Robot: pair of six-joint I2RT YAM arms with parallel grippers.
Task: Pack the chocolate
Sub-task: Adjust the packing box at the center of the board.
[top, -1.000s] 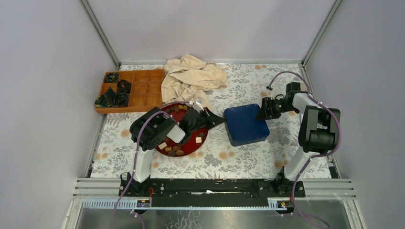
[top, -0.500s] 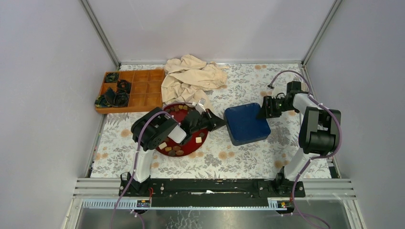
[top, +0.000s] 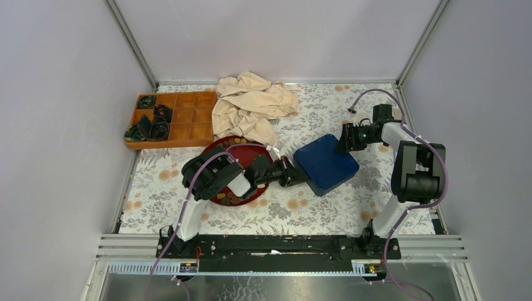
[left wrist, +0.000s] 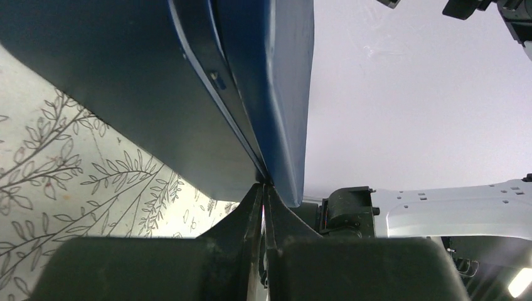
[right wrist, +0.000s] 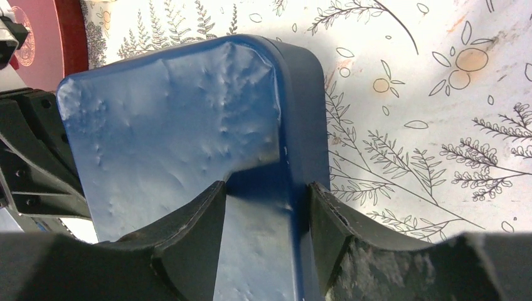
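Observation:
Small brown pieces of the chocolate point(top: 233, 143) lie on a red plate point(top: 210, 152), largely hidden under my left arm. A blue lidded box point(top: 326, 164) sits turned and tilted to the right of the plate. My left gripper point(top: 300, 175) is shut, with nothing between its fingers. Its tips point(left wrist: 263, 185) press at the seam between the lid and base of the blue box point(left wrist: 188, 81), at its near-left corner. My right gripper point(right wrist: 266, 195) is half open around the far-right corner of the box point(right wrist: 175, 119), one finger on top, one on the side.
An orange compartment tray point(top: 188, 119) with black items stands at the back left. A crumpled beige cloth point(top: 251, 103) lies behind the plate. Grey walls close in on three sides. The red plate's edge point(right wrist: 41, 37) shows beyond the box.
The left gripper has moved from the box's left side to its near-left corner. The box has turned, with its far-right corner in the right gripper.

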